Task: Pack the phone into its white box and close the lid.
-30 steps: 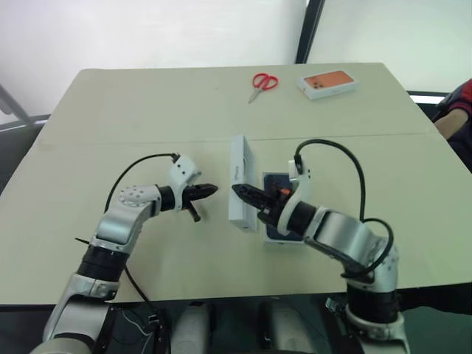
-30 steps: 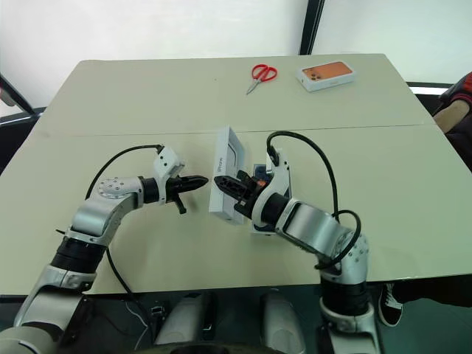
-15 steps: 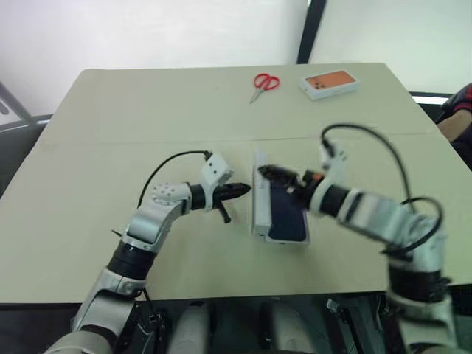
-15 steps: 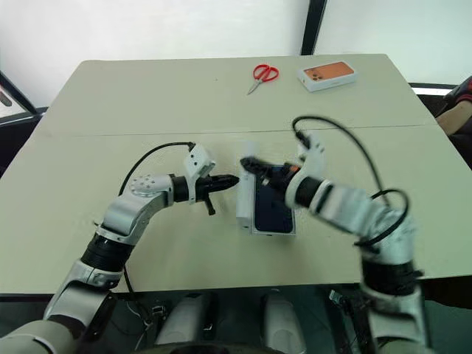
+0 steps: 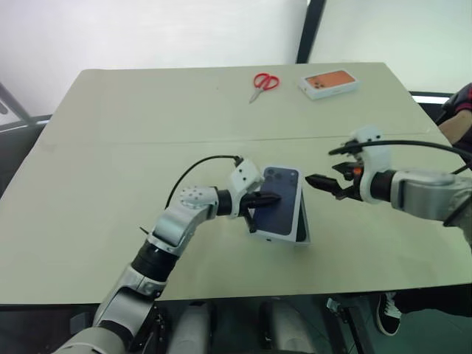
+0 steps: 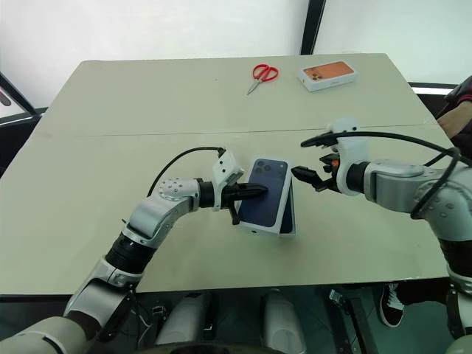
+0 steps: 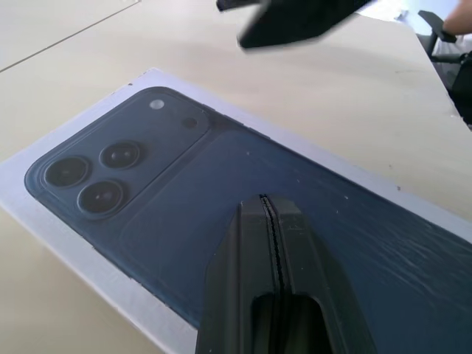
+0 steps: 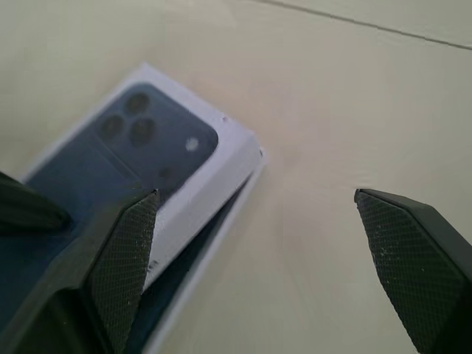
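While the lid is not yet seated, this is what counts.

Left end effector (image 7: pixel 267 200): fingers closed on nothing, tips laid on the printed top of the lid (image 5: pixel 284 215), near the middle of its width. It is best used as a pusher only. Pressure should be kept light and straight down, because a sideways shove would slide lid and tray together across the surface (image 5: pixel 147 133).

The lid lies print-up over the box (image 5: pixel 303 226), skewed. The tray's white rim sticks out along the lid's right side and near corner, so the lid is judged to be resting on the rim, not slid down over it. A dark strip shows under the overhang in the right wrist view. It is probably the phone in the tray, but that can't be confirmed.

The lid should be squared to the tray first and pressed second. If it is pressed while skewed, a corner is likely to be jammed or the tray wall crushed.

Right end effector (image 8: pixel 254 195): fingers spread wide, empty, hanging just right of the lid's far corner, apart from it. It could be brought against the tray's right side as a stop while the lid is nudged into line from the left.

Scissors (image 5: pixel 264 82) and the orange-top box (image 5: pixel 328 82) sit at the far edge, well apart, and are not in the way.
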`<state>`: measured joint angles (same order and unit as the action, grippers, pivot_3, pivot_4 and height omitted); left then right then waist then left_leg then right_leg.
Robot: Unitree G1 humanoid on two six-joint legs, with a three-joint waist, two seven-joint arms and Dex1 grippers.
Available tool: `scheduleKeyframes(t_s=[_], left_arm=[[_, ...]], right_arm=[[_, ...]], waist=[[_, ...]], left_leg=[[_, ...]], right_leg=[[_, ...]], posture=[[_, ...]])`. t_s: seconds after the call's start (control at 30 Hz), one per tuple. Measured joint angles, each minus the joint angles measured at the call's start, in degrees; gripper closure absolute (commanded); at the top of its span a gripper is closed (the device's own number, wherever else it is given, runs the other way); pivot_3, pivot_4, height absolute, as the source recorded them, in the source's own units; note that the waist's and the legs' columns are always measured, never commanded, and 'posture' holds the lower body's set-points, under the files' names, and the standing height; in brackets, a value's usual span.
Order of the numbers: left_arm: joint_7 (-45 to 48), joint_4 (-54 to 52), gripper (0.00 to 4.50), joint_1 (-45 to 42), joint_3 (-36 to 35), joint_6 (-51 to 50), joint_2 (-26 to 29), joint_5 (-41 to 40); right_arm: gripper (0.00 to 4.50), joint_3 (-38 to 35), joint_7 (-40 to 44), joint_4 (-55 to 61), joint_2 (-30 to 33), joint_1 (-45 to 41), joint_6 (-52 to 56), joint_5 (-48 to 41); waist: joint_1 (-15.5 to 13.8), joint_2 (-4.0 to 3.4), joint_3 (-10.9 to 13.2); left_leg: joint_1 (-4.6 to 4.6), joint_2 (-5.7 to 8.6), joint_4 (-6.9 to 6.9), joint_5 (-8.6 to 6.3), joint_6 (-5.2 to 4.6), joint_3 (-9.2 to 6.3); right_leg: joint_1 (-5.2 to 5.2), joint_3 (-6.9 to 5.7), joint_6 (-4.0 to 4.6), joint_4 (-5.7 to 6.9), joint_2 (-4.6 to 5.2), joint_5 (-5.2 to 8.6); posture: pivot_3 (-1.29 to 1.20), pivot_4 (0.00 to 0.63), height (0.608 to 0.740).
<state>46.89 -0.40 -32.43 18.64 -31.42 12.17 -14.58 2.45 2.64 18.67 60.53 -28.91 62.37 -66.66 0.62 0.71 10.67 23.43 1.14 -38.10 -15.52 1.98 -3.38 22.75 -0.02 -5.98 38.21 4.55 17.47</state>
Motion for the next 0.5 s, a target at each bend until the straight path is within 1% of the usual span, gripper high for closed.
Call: scheduleKeyframes(t_s=[0.07,0.13,0.2,0.23,0.27,0.37,0.4,0.47,0.5], left_arm=[[-0.6,-0.5,4.50,0.0,-1.7,-1.6,0.2,-1.2],[-0.9,-1.9,4.50,0.0,-4.0,-2.9,0.9,-2.5],[-1.1,-4.2,4.50,0.0,-6.9,-4.4,3.0,-3.9],[-1.1,-5.0,4.50,0.0,-7.8,-4.8,4.5,-4.2],[-1.0,-5.5,4.50,0.1,-8.5,-5.2,6.3,-4.2],[-0.6,-5.5,4.50,0.8,-8.7,-5.5,12.0,-3.0],[-0.4,-5.5,4.50,1.1,-8.6,-5.4,13.0,-2.5],[0.9,-5.4,4.50,2.0,-7.3,-4.9,15.5,-1.0],[1.5,-5.3,4.50,2.4,-6.6,-4.3,16.5,-0.5]], right_arm=[[0.07,1.3,4.0,1.0,0.6,0.9,-1.8,5.8],[0.07,1.6,6.7,1.3,0.7,1.6,-3.2,9.8],[0.58,2.1,10.1,1.4,1.0,2.3,-4.9,14.5],[0.88,2.3,12.0,1.6,1.4,2.9,-5.9,16.7],[1.32,2.6,13.9,2.1,1.8,3.4,-6.8,18.6],[2.90,3.8,19.6,3.5,2.5,4.6,-8.7,23.7],[3.48,4.0,20.9,3.8,2.6,4.8,-9.4,24.9],[4.47,4.2,24.2,4.7,2.9,5.2,-10.8,27.9],[4.47,4.4,25.4,5.1,3.0,5.2,-11.4,29.0]], waist=[[0.0,0.01,0.0],[0.0,0.01,0.0],[0.1,0.00,0.0],[0.0,0.00,0.0],[0.0,0.00,0.0],[0.0,0.00,0.0],[0.0,0.00,0.0],[-0.1,0.00,0.0],[-0.1,0.00,0.0]], left_leg=[[0.00,0.01,0.00,0.00,0.00,0.00],[0.00,0.00,0.00,0.00,0.00,0.00],[0.00,-0.01,0.00,0.00,0.00,0.00],[-0.01,0.00,0.00,0.00,0.00,-0.01],[-0.01,0.00,0.00,0.00,0.00,-0.01],[-0.02,0.01,0.01,0.00,0.01,-0.01],[-0.02,0.01,0.01,0.00,0.01,-0.01],[-0.01,0.02,0.00,0.00,0.01,-0.01],[-0.01,0.02,0.01,0.00,0.01,-0.01]], right_leg=[[0.00,0.00,0.00,0.00,0.02,0.00],[0.01,0.00,0.00,0.00,0.02,0.00],[0.01,0.00,0.00,0.00,0.01,0.00],[0.01,0.00,0.00,0.00,0.01,0.00],[0.01,0.00,0.00,0.00,0.00,0.00],[0.00,0.00,0.00,0.00,0.02,0.00],[0.00,0.00,0.00,0.00,0.03,0.00],[0.00,0.00,0.00,-0.02,0.04,0.00],[-0.01,0.00,0.00,-0.03,0.04,0.00]], posture=[[0.00,0.150,0.740],[0.00,0.150,0.740],[0.00,0.150,0.740],[0.00,0.150,0.740],[0.00,0.150,0.740],[0.00,0.150,0.740],[0.00,0.150,0.740],[0.00,0.150,0.740],[0.00,0.150,0.740]])
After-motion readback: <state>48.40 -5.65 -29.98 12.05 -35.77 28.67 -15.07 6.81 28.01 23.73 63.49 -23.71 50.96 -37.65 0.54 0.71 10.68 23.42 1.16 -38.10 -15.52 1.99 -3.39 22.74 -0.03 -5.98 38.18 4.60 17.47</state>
